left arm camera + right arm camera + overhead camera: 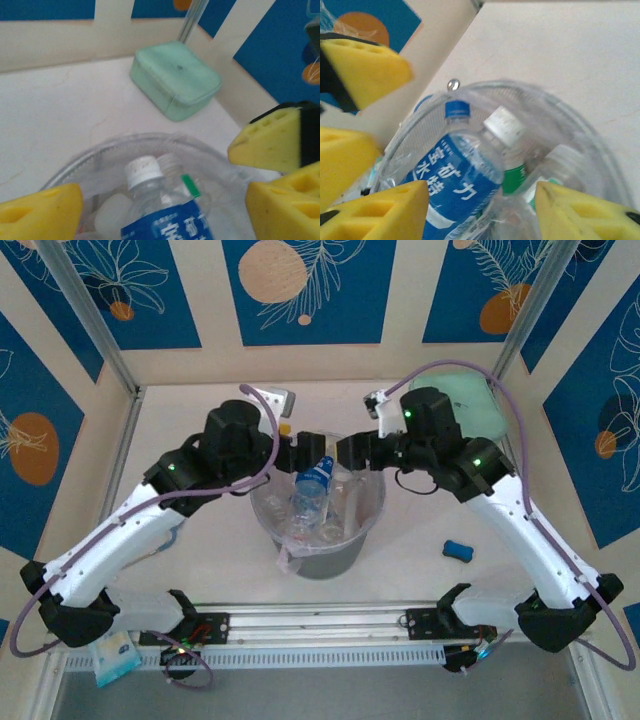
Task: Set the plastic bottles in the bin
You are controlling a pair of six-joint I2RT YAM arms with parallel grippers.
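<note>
From above, the left gripper [300,455] and the right gripper [346,452] face each other over the far rim of the bin [320,560], which stands mid-table between the 2 arms. A blue-labelled bottle [312,484] stands nearly upright in the bin's mouth, just in front of the 2 grippers and between them. Whether either touches it cannot be told here. Other clear bottles [335,525] lie lower in the liner. A mint-green case [478,405] sits far right, and a small blue block [457,549] lies right of the bin.

At the left wrist, the left gripper's 2 yellow pads [42,212] stand wide apart, gripping nothing. A white-capped bottle [150,200] with a blue label rises between them, clear of both, inside the bin's rim.

At the right wrist, the right gripper's pads [387,212] are spread and hold nothing. A white-capped, blue-labelled bottle [457,172] lies in the bin below, close by the left-hand pad. A green-labelled bottle [509,135] leans beside it.
</note>
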